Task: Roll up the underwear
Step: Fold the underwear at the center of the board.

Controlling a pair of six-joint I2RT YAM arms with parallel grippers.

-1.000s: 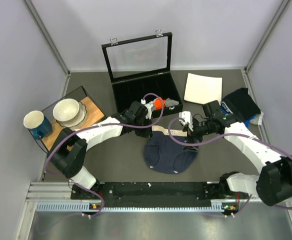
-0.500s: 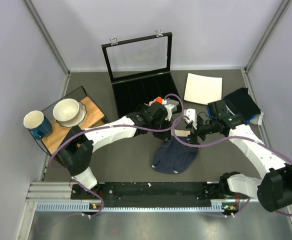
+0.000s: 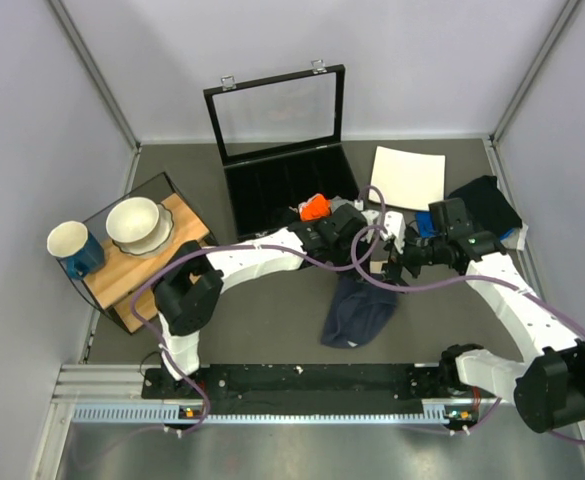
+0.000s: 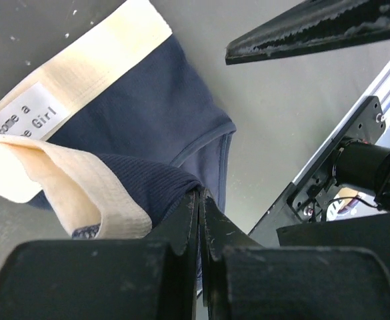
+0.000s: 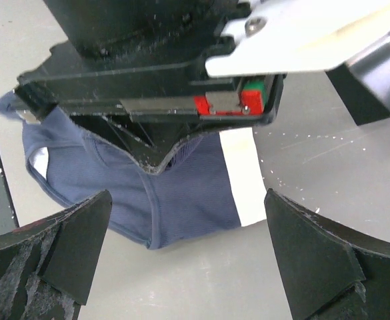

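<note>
underwear (image 3: 356,318) is lying just right of centre in the top view, looking soft, light and floppy. left gripper (image 4: 200,197) is pinching its navy edge. right gripper (image 5: 188,223) is gaping wide. waistband (image 4: 108,57) is looking like the firmest hold.

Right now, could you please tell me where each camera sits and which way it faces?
Top external: fixed above and behind the robot, looking down on the table; both arms show, left gripper and right gripper near the underwear.
Left wrist: looks along its own shut fingers, which pinch the underwear.
Right wrist: looks between its own open fingers at the left gripper.
Shared: all three show the underwear.
</note>
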